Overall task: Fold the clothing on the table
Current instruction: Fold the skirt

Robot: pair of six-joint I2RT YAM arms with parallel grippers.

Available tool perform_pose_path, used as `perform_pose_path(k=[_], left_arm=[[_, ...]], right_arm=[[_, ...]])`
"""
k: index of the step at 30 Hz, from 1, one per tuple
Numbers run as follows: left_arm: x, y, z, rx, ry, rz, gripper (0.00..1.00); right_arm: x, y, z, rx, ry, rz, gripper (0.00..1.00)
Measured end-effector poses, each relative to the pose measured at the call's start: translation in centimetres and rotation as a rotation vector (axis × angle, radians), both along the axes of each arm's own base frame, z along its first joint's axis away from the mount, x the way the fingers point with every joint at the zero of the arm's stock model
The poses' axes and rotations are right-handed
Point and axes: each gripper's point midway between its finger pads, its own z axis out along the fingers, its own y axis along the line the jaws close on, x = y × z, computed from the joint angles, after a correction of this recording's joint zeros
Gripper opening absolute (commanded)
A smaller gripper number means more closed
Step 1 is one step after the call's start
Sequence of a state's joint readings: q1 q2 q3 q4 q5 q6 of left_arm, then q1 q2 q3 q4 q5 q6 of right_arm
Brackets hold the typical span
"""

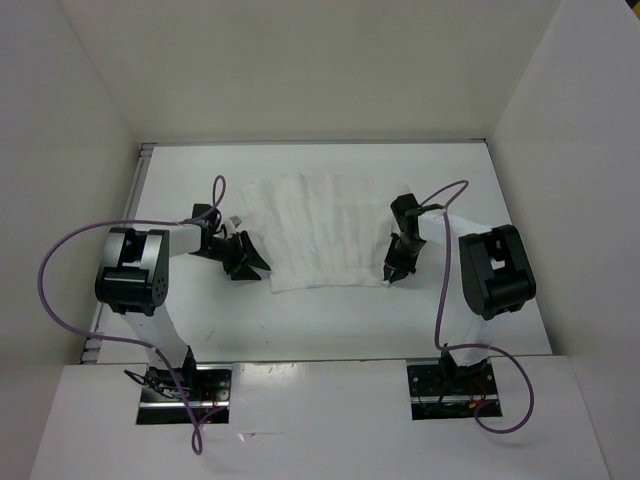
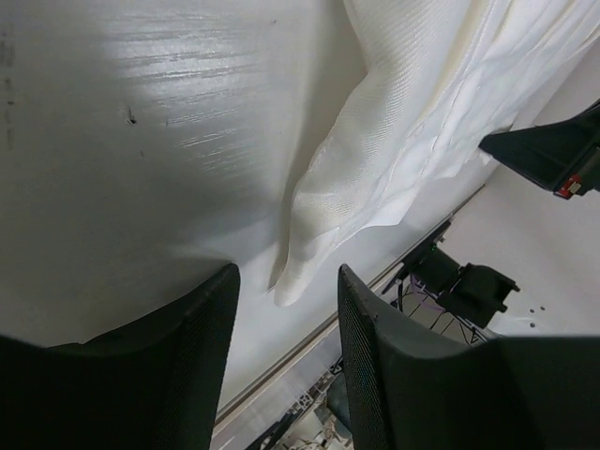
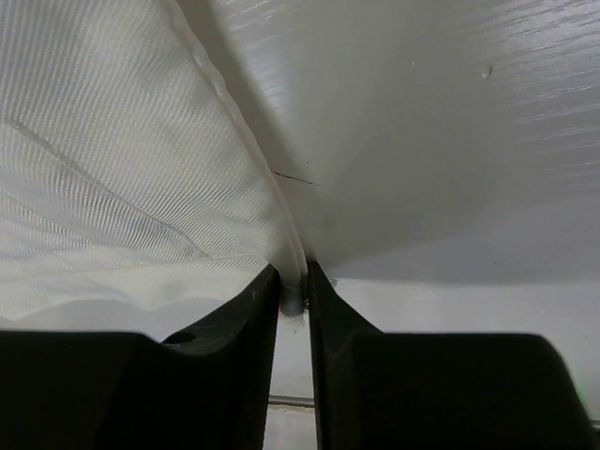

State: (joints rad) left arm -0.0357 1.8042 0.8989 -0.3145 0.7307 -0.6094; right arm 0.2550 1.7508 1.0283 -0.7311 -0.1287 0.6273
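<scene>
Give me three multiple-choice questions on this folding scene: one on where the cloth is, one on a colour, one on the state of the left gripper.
1. Where does the clothing lie?
A. On the table, between the left gripper and the right gripper.
B. Draped over the left arm.
C. Hanging on the back wall.

2. What colour are the robot's cables?
A. Green.
B. Purple.
C. Yellow.

3. How is the left gripper?
A. Shut on the clothing.
B. Out of view.
C. Open, clamping nothing.

Answers: 1 A, the top view shows it spread mid-table; 2 B, purple loops show in the top view; 3 C, its wrist view shows the jaws apart, the cloth corner free.
</scene>
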Motion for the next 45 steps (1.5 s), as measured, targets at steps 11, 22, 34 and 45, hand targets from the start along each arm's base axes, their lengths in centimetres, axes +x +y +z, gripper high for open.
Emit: perform_pose_path(k=[11,22,34,45], left_arm=[[-0.5,-0.3,-0.2,-0.019,0.007,-0.005,0.48],[-1.6,-3.9,-0.7,-0.104,0.063,-0.072,0.05],[1.0,-4.3,3.4,-0.082,-0.005,-0.08,0.0],[13.4,-3.8,26.9,-0.232,-0.679,-0.12,0.0]], right_arm=[[0.0,0.0,0.0,0.003,0.0,-0.001,0.24],[-0.5,0.8,0.0,0.05,0.02,-0.009,0.15],[4.0,0.8,6.8,0.037,-0.153,-0.014,0.0],[12.9,-0.1,33.9,0.089,-0.91,0.031,0.0]])
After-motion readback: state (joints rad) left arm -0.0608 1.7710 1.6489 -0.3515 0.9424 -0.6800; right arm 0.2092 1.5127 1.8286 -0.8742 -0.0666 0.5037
